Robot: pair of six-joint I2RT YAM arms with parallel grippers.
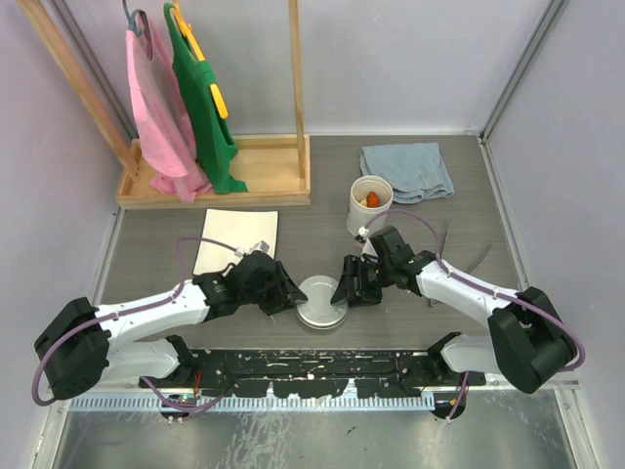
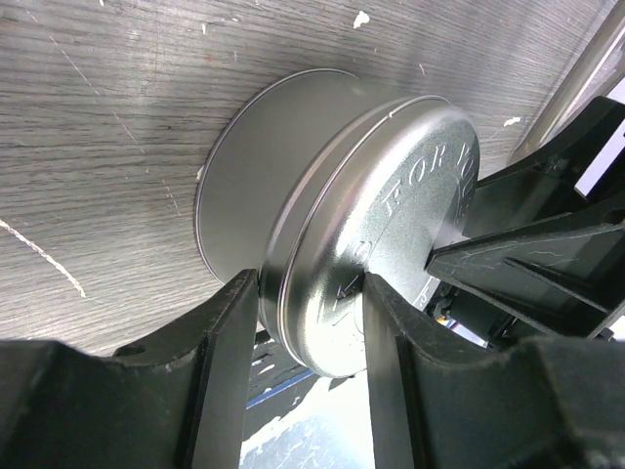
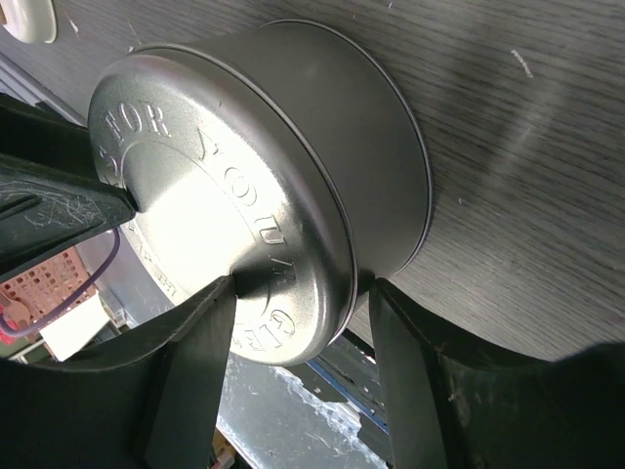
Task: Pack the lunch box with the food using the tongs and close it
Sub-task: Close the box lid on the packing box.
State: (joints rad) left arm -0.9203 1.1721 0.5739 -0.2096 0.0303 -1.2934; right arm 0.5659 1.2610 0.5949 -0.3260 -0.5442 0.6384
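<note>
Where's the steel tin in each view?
Top external: steel tin, low centre, below the white tub.
Left wrist: centre, its lid nearest the camera.
Right wrist: upper left to centre, lid lettering showing.
Shared landmark: grey woodgrain table under it in all three.

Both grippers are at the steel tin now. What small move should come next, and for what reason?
Probably close the right gripper firmly on the steel lid. Its fingers straddle the lid's rim, but a firm pinch is not clear, while the left gripper pinches the opposite edge. The lid sits on the tin, so holding both sides looks sensible.
</note>
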